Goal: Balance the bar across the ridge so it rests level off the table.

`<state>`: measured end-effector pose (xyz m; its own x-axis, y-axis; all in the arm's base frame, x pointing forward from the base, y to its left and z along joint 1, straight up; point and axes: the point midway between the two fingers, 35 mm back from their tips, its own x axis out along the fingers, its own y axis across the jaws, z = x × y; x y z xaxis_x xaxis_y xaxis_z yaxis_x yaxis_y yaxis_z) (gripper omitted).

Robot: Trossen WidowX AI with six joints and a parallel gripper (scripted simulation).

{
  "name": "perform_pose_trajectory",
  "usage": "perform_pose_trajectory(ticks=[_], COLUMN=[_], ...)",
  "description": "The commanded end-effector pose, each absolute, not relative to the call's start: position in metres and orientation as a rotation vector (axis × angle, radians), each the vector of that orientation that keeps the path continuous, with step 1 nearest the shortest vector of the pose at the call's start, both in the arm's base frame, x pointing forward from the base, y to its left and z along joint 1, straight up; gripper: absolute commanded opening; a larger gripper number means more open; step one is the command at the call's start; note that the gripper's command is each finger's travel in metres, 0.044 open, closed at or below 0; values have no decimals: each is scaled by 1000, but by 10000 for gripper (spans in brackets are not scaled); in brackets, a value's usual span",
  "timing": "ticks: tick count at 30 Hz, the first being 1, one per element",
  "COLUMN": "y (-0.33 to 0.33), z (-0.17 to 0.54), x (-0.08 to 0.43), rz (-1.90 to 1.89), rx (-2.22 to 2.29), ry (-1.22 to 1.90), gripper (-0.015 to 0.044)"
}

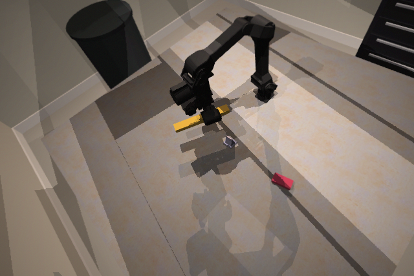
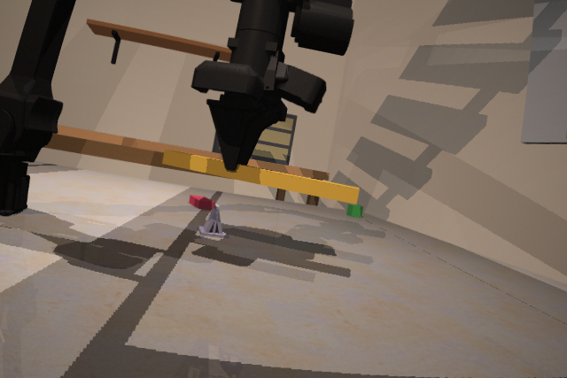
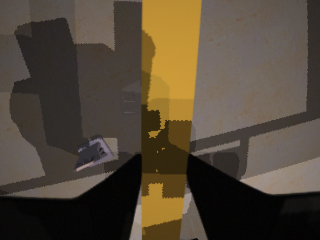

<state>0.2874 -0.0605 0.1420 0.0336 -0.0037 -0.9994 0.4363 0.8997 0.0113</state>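
Note:
My gripper (image 1: 211,119) (image 2: 234,166) (image 3: 163,159) is shut on the yellow bar and holds it near its middle, clear above the table. The yellow bar (image 1: 187,123) (image 2: 311,187) (image 3: 172,50) sticks out on both sides of the fingers. In the exterior view it slopes down to the right in the picture. The small pale grey ridge (image 1: 229,141) (image 2: 212,226) (image 3: 95,152) stands on the table, below the bar and off to one side of it. In the wrist view the ridge is left of the bar, near the left fingertip. Bar and ridge do not touch.
A red block (image 1: 282,181) (image 2: 201,202) lies on the table beyond the ridge from the bar. A small green block (image 2: 354,210) shows behind the bar's right end in the exterior view. A black bin (image 1: 113,49) and a black drawer cabinet (image 1: 384,37) stand in the background.

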Motion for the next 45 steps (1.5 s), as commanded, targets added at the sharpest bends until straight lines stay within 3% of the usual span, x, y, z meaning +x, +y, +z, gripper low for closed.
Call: perform_pose_trajectory(ticks=[1, 25, 45], y=[-45, 43, 46], z=[142, 143, 118], x=[285, 261, 259], rz=[-303, 7, 25], rx=[305, 1, -18], ry=[1517, 1541, 1541], gripper=[0, 0, 0])
